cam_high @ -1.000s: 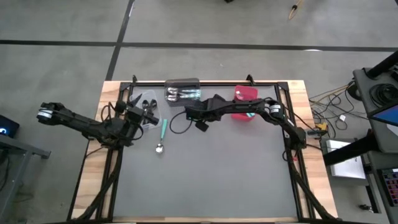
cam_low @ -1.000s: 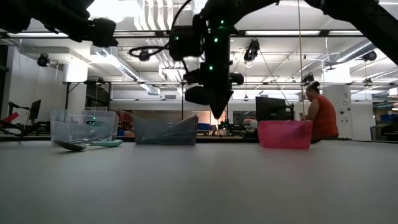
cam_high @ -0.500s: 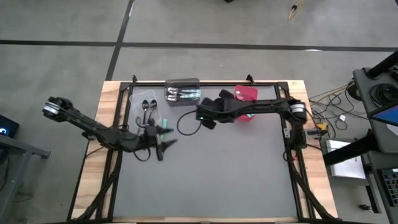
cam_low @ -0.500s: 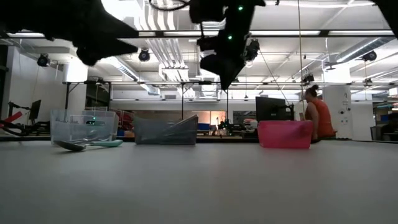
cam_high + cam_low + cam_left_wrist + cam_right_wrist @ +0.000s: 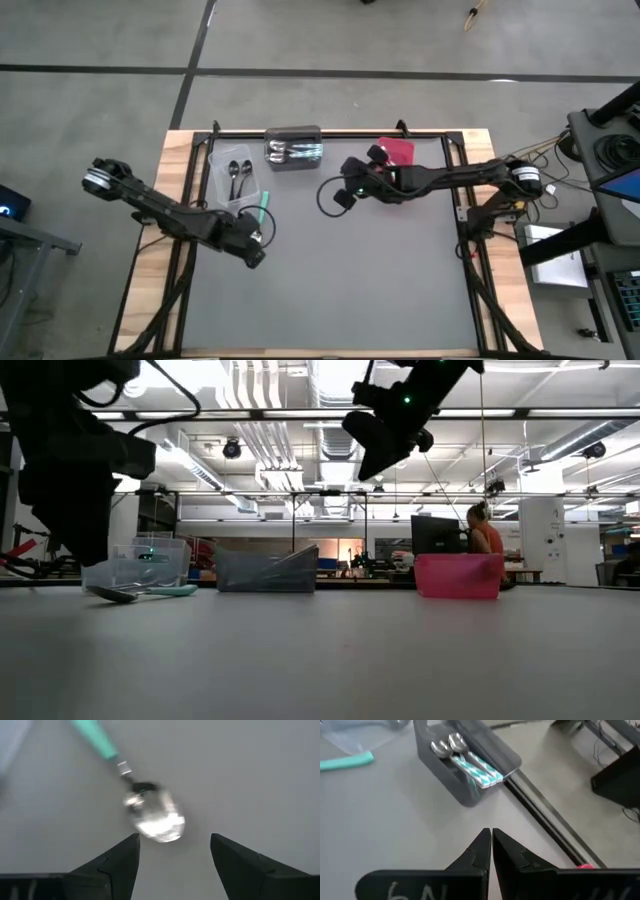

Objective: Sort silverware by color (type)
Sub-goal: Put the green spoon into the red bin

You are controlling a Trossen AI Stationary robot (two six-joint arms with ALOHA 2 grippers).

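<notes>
One spoon with a teal-green handle (image 5: 264, 206) and a silver bowl (image 5: 155, 817) lies flat on the grey table, just near of the clear bin (image 5: 238, 180). It also shows in the low view (image 5: 140, 593). My left gripper (image 5: 175, 845) is open low over the spoon's bowl, one finger on either side of it and a little short of it, touching nothing; it also shows in the high view (image 5: 255, 244). My right gripper (image 5: 491, 840) is shut and empty, high over the table between the dark grey bin (image 5: 293, 148) and the red bin (image 5: 395, 153).
The clear bin holds two black spoons (image 5: 238, 172). The dark grey bin holds several teal-handled spoons (image 5: 470, 765). The three bins stand in a row along the far edge. A black frame rail (image 5: 545, 820) runs behind them. A person (image 5: 485, 540) sits in the room beyond.
My left gripper has gone from over the clear bin toward the near edge and down, to just above the teal-handled spoon's bowl. My right gripper has drawn back from the dark grey bin toward the table's right edge and gone up. The spoon has kept still.
</notes>
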